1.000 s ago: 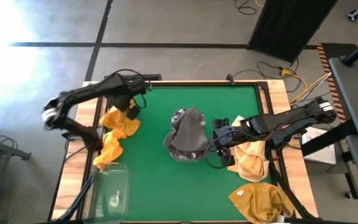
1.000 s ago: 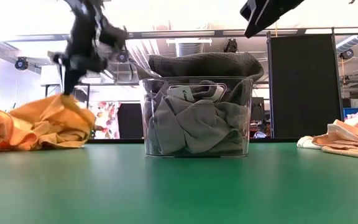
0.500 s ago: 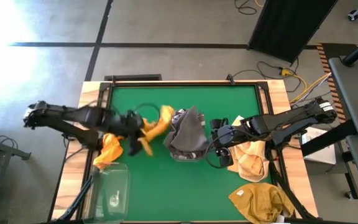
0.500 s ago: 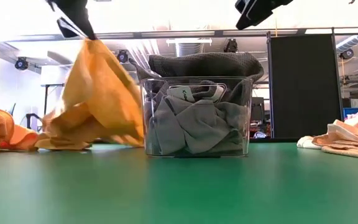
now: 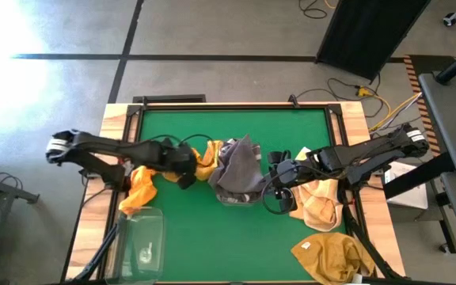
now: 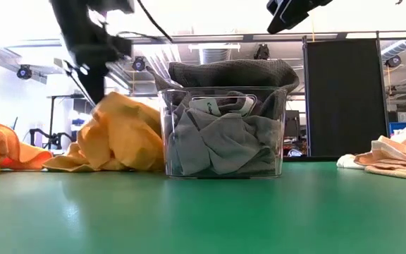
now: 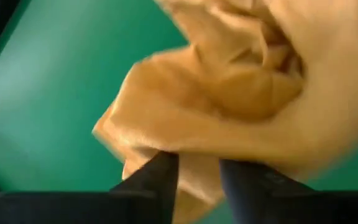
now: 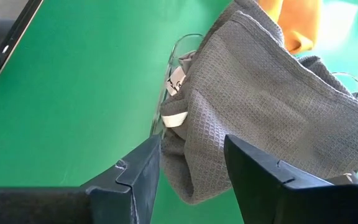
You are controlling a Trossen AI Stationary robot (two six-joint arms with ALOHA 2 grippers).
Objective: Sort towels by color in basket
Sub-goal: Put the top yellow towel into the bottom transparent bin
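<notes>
A clear basket (image 5: 236, 201) in the table's middle is heaped with grey towels (image 5: 241, 165), and one grey towel (image 6: 224, 70) is draped over its rim. An orange towel (image 5: 207, 157) lies bunched on the table against the basket's left side. My left gripper (image 5: 187, 168) is just left of that towel and has let go of it. My right gripper (image 5: 279, 180) hovers open above the basket's right side, and the grey towel (image 8: 260, 87) lies below its fingers. A second orange towel (image 5: 141, 188) lies near the left edge. My left gripper has its two fingers (image 7: 160, 180) apart above the orange towel, with nothing pinched between them. The fingers come from above and from the table's left. The towel (image 6: 118, 134) lies slack below them, with its lower part on the table beside the basket.
Pale yellow towels (image 5: 319, 202) and a mustard one (image 5: 335, 255) lie along the right side. An empty clear basket (image 5: 142, 237) stands at the near left corner. Bare green table (image 5: 212, 237) lies in front of the middle basket.
My left gripper took an orange towel from the pile at the left edge, lifted it, and swung it toward the middle basket. It then came down, and the towel, which hung stretched out half a second ago, is now heaped on the table against the basket's left wall.
</notes>
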